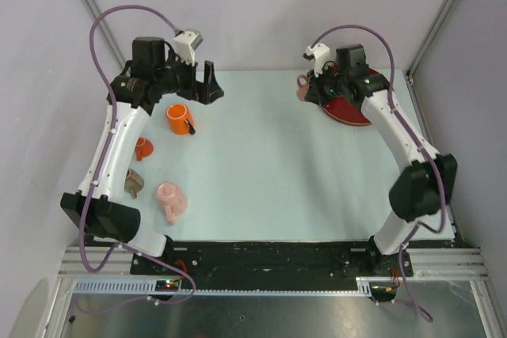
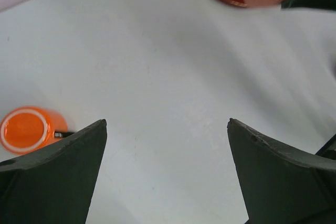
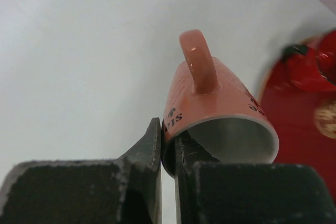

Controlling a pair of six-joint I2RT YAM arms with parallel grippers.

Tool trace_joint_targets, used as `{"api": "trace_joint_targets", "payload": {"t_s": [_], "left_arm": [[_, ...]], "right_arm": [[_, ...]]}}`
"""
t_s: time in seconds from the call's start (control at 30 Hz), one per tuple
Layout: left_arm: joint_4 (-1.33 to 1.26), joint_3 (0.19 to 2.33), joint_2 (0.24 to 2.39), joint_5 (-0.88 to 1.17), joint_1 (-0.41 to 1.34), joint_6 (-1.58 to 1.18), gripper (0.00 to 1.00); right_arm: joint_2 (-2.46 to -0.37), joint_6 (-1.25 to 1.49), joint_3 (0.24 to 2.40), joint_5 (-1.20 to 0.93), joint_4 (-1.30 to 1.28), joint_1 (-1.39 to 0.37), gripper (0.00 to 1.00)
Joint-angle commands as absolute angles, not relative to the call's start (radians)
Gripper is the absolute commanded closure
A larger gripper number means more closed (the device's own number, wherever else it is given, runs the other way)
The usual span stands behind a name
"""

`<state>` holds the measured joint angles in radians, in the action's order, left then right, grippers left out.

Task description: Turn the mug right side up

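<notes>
The salmon-pink mug (image 3: pixel 220 108) with black lettering is tilted at the far right of the table, its handle on top and its mouth facing the wrist camera. My right gripper (image 3: pixel 167 140) is shut on the mug's rim, with one finger inside the mouth and one outside against the wall. From above, that mug (image 1: pixel 303 85) sits just left of the right gripper (image 1: pixel 312 85). My left gripper (image 2: pixel 167 124) hangs open over bare table with nothing between its fingers, at the far left (image 1: pixel 204 85).
A red plate (image 1: pixel 348 110) lies right beside the held mug. An orange mug (image 1: pixel 180 119) stands upside down near the left gripper. Three more mugs, small orange (image 1: pixel 142 148), brown (image 1: pixel 132 184) and pink (image 1: pixel 169 200), sit along the left side.
</notes>
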<state>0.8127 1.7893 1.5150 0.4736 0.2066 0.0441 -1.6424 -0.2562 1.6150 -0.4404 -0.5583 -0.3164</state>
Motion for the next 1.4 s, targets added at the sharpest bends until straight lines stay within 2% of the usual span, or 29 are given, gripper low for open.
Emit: {"api": "trace_joint_targets", "payload": {"t_s": [0.0,0.17,0.33,0.5,0.73,1.07,1.13,1.2,1.23,1.27,1.37], "left_arm": [[0.809,1.713,1.435,0.386,0.205,0.110,0.00],[0.809,1.630,1.410,0.367,0.205,0.140,0.00],[0.810,1.595,1.409,0.352,0.202,0.161,0.00],[0.813,1.582,1.423,0.342,0.198,0.174,0.00],[0.817,1.580,1.445,0.345,0.187,0.177,0.00],[0.820,1.585,1.472,0.347,0.184,0.183,0.00],[0.822,1.586,1.482,0.316,0.184,0.188,0.00],[0.825,1.585,1.495,0.265,0.184,0.197,0.00],[0.826,1.584,1.501,0.241,0.183,0.203,0.00],[0.826,1.584,1.508,0.211,0.183,0.213,0.00],[0.827,1.572,1.531,0.151,0.183,0.269,0.00]], "right_arm": [[-1.827,-0.645,1.816,-0.224,-0.838,-0.283,1.00],[-2.004,-0.790,1.995,-0.049,-0.917,-0.260,1.00],[-2.132,-0.869,2.132,-0.003,-0.945,-0.241,1.00],[-2.236,-0.935,2.178,0.044,-0.914,-0.240,1.00],[-2.357,-0.962,2.298,-0.056,-0.940,-0.205,1.00],[-2.406,-0.955,2.295,-0.106,-0.921,-0.163,1.00],[-2.401,-0.938,2.289,-0.097,-0.902,-0.163,0.86],[-2.388,-0.919,2.289,-0.098,-0.887,-0.163,0.65],[-2.380,-0.910,2.288,-0.101,-0.880,-0.163,0.58],[-2.369,-0.904,2.288,-0.103,-0.875,-0.163,0.51],[-2.337,-0.885,2.286,-0.080,-0.849,-0.166,0.40]]}}
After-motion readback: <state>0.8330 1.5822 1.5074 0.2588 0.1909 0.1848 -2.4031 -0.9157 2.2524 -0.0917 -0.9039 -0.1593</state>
